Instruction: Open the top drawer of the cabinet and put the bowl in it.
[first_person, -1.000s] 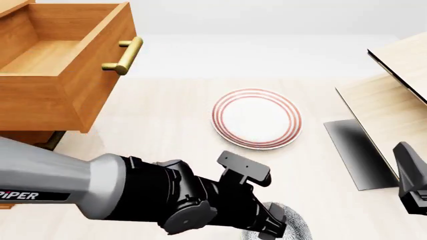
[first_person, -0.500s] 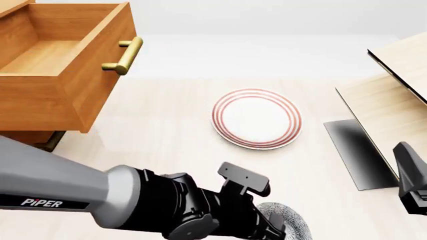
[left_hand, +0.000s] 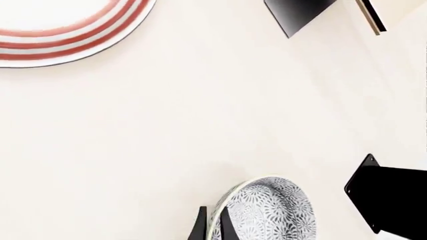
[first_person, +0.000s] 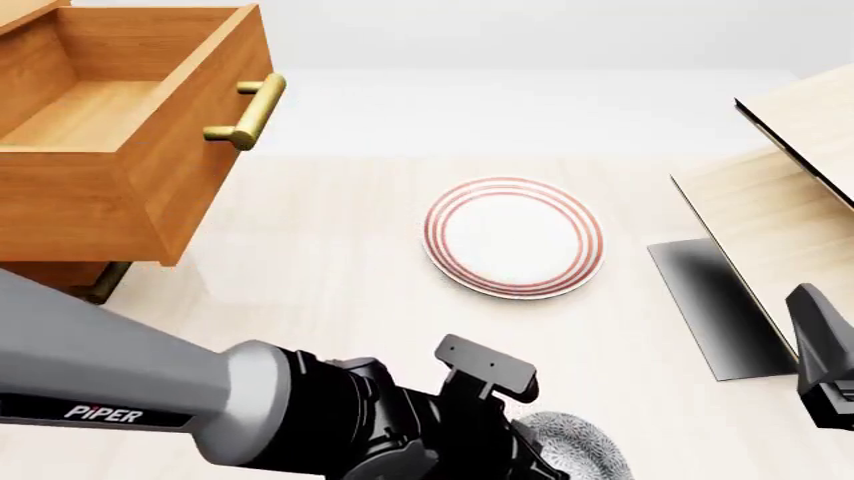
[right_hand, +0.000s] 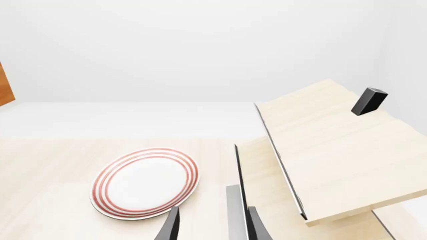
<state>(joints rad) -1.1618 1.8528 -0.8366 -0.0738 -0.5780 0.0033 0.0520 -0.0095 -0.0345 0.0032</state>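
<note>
The top drawer (first_person: 127, 120) of the cabinet (first_person: 54, 270) stands open; the speckled bowl (first_person: 574, 450) sits near the table's front edge.

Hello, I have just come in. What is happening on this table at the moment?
The top drawer of the cabinet is already pulled open and looks empty. The left claw is down at the speckled bowl near the front edge of the table, one finger at its rim. Whether it grips cannot be told. The right claw waits open near the wooden rack.

Left gripper (left_hand: 212, 227) low, fingers nearly together — right gripper (right_hand: 212, 225) held apart, fingers parted.
</note>
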